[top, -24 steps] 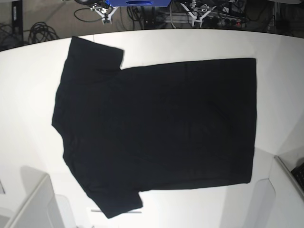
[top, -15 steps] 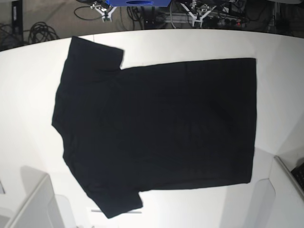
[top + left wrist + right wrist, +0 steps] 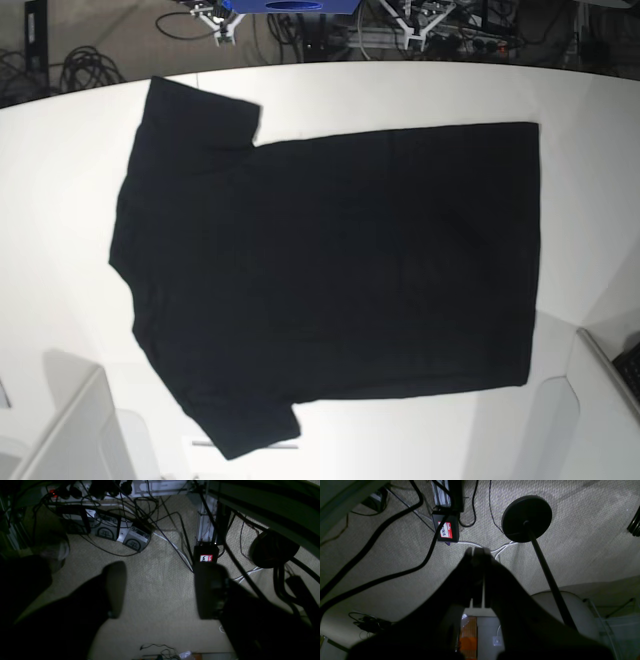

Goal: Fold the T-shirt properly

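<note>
T-shirt [image 3: 330, 270]: black, plain side up, spread flat on white table [image 3: 60, 200]; no fold made, all folding left. Left gripper [image 3: 160, 590]: fingers apart, empty, over the floor. Right gripper [image 3: 477, 552]: fingers together, apparently empty.

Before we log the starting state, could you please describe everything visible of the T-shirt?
The T-shirt is plain black cloth, spread flat and unfolded on the white table. Its sleeves and collar end lie toward the base view's left, the straight hem toward the right. No print shows on the upward side. Only the table touches it; neither claw is near it.
</note>
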Controlling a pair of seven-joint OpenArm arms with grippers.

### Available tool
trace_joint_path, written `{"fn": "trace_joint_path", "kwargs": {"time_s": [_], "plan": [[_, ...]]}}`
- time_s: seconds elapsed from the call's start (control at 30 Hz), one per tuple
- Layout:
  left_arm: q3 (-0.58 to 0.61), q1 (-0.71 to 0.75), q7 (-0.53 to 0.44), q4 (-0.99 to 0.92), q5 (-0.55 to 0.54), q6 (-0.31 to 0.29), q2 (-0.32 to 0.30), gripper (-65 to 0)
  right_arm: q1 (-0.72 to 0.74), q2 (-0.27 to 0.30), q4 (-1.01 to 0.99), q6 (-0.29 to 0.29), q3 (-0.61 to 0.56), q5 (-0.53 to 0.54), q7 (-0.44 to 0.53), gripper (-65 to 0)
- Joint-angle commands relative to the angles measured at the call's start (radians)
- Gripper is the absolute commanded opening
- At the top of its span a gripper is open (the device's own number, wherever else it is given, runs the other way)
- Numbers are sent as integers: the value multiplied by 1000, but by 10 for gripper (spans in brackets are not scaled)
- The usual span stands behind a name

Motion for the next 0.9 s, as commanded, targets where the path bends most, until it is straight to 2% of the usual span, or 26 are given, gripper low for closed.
{"fn": "trace_joint_path", "kwargs": {"time_s": [0.0,0.07,0.63,0.87], "plan": [[-1,5,7,1,2,1,-1,-446,-6,4,0,1,-1,-1,-2,-650],[-1,5,7,1,2,1,-1,-650,-6,5,0,1,-1,-1,-2,-650],[11,22,-1,7,6,-1,-5,-650,-3,9,5,1,-4,-3,14,-650],[12,146,-2,196,13,-2,-7,-650,-69,10,75,1,-4,-3,27,-650]]}}
